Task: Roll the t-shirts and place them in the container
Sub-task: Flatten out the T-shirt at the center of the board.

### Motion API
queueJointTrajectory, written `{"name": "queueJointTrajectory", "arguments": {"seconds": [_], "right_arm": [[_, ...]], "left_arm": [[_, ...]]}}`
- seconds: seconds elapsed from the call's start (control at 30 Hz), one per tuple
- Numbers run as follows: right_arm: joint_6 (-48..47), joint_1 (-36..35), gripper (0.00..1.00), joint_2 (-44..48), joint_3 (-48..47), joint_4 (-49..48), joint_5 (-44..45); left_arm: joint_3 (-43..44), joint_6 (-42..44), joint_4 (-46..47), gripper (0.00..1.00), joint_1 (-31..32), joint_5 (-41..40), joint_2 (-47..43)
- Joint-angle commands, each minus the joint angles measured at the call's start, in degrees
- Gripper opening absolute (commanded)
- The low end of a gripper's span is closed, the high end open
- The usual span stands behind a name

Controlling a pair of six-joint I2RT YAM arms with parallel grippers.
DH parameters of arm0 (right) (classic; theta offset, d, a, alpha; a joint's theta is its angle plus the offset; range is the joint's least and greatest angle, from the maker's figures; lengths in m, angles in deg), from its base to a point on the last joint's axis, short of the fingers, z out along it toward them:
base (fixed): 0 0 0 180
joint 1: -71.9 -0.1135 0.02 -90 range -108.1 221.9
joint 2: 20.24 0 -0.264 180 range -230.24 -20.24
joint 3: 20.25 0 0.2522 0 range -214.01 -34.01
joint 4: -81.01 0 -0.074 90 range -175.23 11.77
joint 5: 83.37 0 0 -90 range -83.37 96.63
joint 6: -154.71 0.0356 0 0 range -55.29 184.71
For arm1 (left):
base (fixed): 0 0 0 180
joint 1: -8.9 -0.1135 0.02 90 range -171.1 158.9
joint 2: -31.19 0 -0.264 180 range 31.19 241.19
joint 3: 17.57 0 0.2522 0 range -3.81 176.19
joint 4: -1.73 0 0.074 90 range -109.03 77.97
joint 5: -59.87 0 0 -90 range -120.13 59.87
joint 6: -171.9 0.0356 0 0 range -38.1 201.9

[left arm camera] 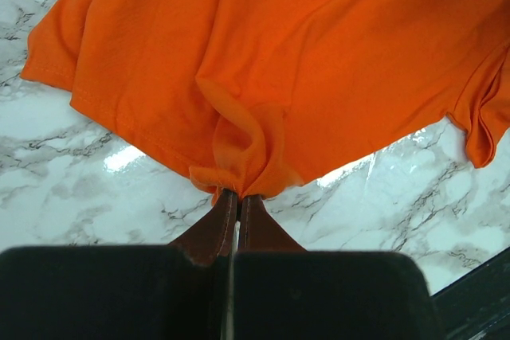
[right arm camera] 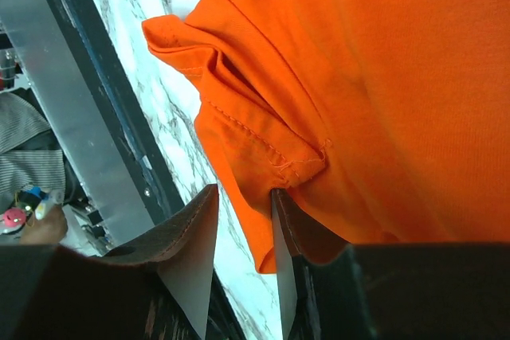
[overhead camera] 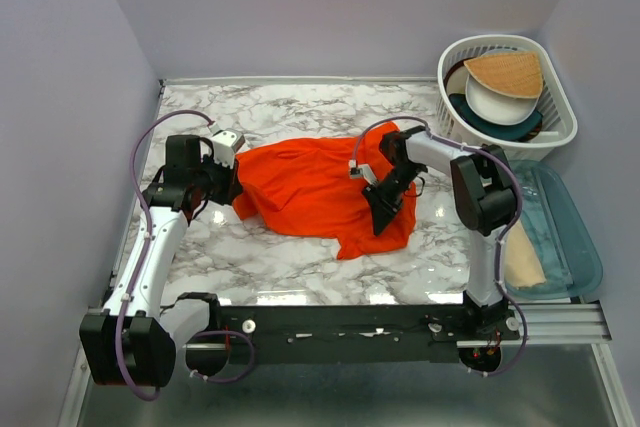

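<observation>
The shirt point(overhead camera: 310, 187) looks soft and floppy, so hold it by its edges. The left hand point(left arm camera: 237, 197) pinches one edge; the right hand point(right arm camera: 239, 206) is apart.

Left of left gripper point(overhead camera: 233, 190): side wall point(overhead camera: 80, 97) near, narrow room.
Between the 2 grippers: t-shirt point(overhead camera: 310, 187) heaped.
Right of right gripper point(overhead camera: 383, 219): right arm point(overhead camera: 482, 187), then basket point(overhead camera: 490, 41).
Nearer: open marble table point(overhead camera: 300, 272).

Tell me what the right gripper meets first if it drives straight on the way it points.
The t-shirt: its stitched hem sits just ahead of the right gripper's parted tips, apparently touching one. Depth is hard to judge.
</observation>
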Motion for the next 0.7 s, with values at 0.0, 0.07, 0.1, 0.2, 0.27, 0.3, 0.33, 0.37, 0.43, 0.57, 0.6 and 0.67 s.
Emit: {"name": "queueJointTrajectory", "arguments": {"seconds": [0.0,0.07,0.1,0.2,0.27,0.3,0.33,0.37,0.43,0.57,0.6,0.67], "right_arm": [[2.4,0.1,0.40,-2.4,-1.7,-1.8,0.2],[3.4,0.1,0.40,-3.1,-2.2,-2.3,0.3],[3.8,0.2,0.40,-3.3,-2.9,-2.8,0.3],[5.3,0.2,0.37,-4.2,-3.9,-4.0,2.4],[6.2,0.1,0.26,-4.1,-4.2,-5.3,3.9],[6.4,0.1,0.23,-3.5,-4.4,-6.1,4.1],[6.5,0.1,0.21,-3.0,-4.9,-6.5,4.6],[6.7,0.1,0.17,-2.5,-5.1,-6.8,5.1],[6.5,0.1,0.12,0.5,-5.0,-7.9,6.1],[3.4,0.1,0.01,7.9,-1.6,-10.9,6.9],[2.6,0.1,0.01,9.3,0.0,-11.5,6.4],[1.1,0.1,0.01,15.0,2.1,-12.6,4.4]], "left_arm": [[0.0,-0.5,1.2,0.00,-0.6,1.1,0.2],[0.1,-0.4,1.1,0.00,-0.7,1.1,0.3],[0.2,-0.4,1.1,0.00,-0.8,0.9,0.3],[0.3,-0.1,0.7,0.00,-0.9,0.8,0.3],[0.2,0.3,0.5,0.00,-1.2,0.7,0.3],[0.3,0.3,0.4,0.00,-1.2,0.8,0.2],[0.3,0.3,0.4,0.00,-1.3,0.6,0.2],[0.4,0.3,0.3,0.00,-1.3,0.6,0.2],[0.6,0.4,0.2,0.00,-1.3,0.6,0.1],[1.0,-0.1,1.0,0.00,-1.4,1.1,0.1],[1.0,-0.2,1.1,0.00,-1.4,1.1,0.1],[1.2,-0.8,1.6,0.00,-1.6,1.2,0.1]]}}
